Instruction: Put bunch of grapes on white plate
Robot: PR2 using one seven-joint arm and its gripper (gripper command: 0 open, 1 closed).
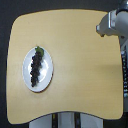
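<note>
- Grapes point(36, 69) lie on plate point(37, 69), left-centre of frame, leaf end up.
- Tool point(106, 26) at upper right, well apart; opening too blurred to tell.
- Placement looks done; nothing left but keeping the arm clear.

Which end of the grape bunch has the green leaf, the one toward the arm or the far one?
The end toward the arm: the bunch of grapes lies on the white plate, its green leaf at the top of the exterior view; the lower end is bare dark grapes.

No text, label, brand, number or sign can be read anywhere in the exterior view; the picture is too small and blurred to show any lettering on any surface.
</note>
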